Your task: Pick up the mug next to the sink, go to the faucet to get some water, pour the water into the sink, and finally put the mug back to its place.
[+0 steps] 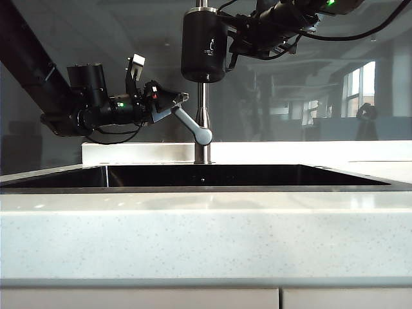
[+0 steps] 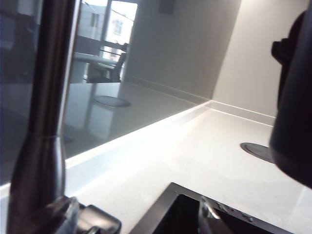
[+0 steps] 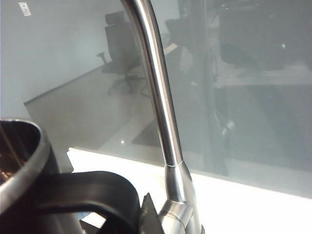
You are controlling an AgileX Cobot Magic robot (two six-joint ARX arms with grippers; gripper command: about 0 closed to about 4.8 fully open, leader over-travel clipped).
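The left gripper (image 1: pixel 175 102) reaches in level from the left of the exterior view, its fingertips at the upper end of the faucet's (image 1: pixel 203 122) short angled lever; whether they pinch that lever or only flank it cannot be told, since dark fingers and glass backsplash (image 1: pixel 309 84) run together, and in its own wrist view the tips show only blurred at the bottom edge. There the brushed-steel faucet (image 2: pixel 46 122) pipe is a blurred column, its top cropped. The right gripper (image 1: pixel 241 32) is high up, mostly cut off by the picture edge; it is pressed together on the handle of the matte black mug (image 1: pixel 203 48), which hangs upright in front of the pipe, above the sink (image 1: pixel 244 175). In the right wrist view only a steel-rimmed slice of the mug (image 3: pixel 22 161) and its loop handle show, beside the curving faucet (image 3: pixel 161 112). Below, the black basin sits in a pale speckled counter (image 1: pixel 206 238)
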